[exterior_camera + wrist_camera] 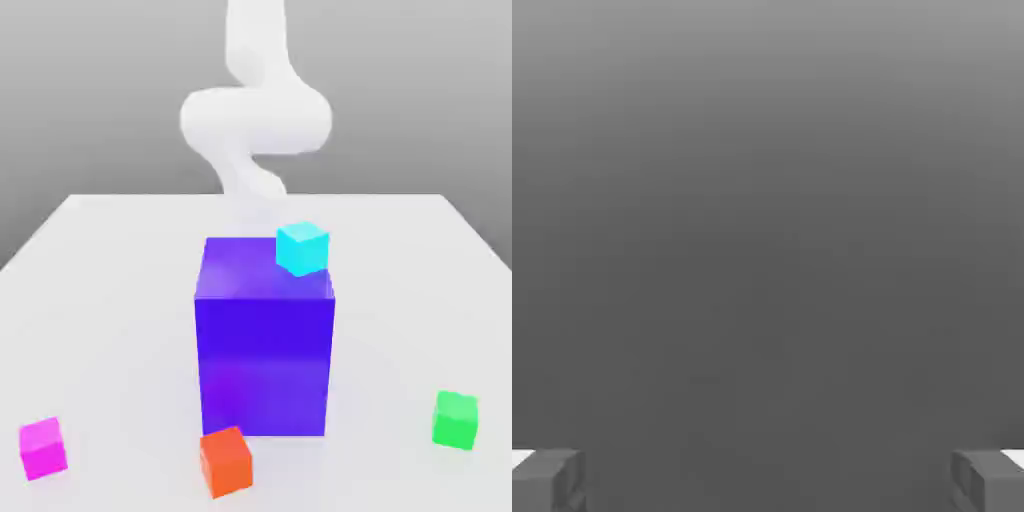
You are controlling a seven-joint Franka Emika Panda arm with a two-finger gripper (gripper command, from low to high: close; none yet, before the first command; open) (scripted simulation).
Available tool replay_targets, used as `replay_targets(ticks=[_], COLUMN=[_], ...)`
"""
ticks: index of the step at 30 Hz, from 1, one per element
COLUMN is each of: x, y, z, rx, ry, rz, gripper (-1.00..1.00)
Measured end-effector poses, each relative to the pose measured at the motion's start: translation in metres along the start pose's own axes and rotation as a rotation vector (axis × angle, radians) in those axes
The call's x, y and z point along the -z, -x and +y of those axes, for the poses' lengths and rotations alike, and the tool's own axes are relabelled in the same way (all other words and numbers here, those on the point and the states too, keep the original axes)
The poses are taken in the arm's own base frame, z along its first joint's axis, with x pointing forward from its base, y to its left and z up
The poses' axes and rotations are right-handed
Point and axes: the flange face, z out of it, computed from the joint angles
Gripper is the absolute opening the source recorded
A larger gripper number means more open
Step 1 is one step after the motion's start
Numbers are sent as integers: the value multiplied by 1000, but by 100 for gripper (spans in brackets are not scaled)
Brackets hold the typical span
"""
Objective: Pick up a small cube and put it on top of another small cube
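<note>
Tabletop: a pale, plain, near-white surface [120, 300] with a straight far edge.
Room: a bare grey backdrop [400, 100], lighter high up and darker down toward the tabletop.
Magenta cube: on the tabletop at the exterior view's left, near the front [43, 449].
Blue-violet block: large, upright, in the middle [264, 362].
Cyan cube: seen against the block's top face, at its exterior-view right edge [302, 248]; contact unclear.
Orange-red cube: just beside the block's near foot [226, 462]; touching or not, cannot tell.
Green cube: at the exterior view's right, well apart from the block [455, 420].
Exterior view: adds the white arm [257, 120] beyond the block, and all the cubes.
Hand view: adds the hand [768, 482], open, fingers wide apart before shaded grey.
</note>
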Motion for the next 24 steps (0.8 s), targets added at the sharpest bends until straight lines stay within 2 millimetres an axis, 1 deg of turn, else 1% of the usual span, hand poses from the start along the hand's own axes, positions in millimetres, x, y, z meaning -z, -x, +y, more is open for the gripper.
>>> replay_targets(ticks=[3,5,8,11,16,19,21,24], x=[-59,-96,-148,-198,-272,-309,-332,-364], y=[-17,-26,-38,-46,-48,-48,-41,-23], z=[19,35,66,103,176,233,268,316], rx=[-105,-174,-278,-385,-565,-689,-762,-861], ry=[86,140,222,303,437,522,575,654], rz=[-27,-43,-64,-83,-109,-116,-125,-140], gripper=[0,0,0,0,0,0,0,0])
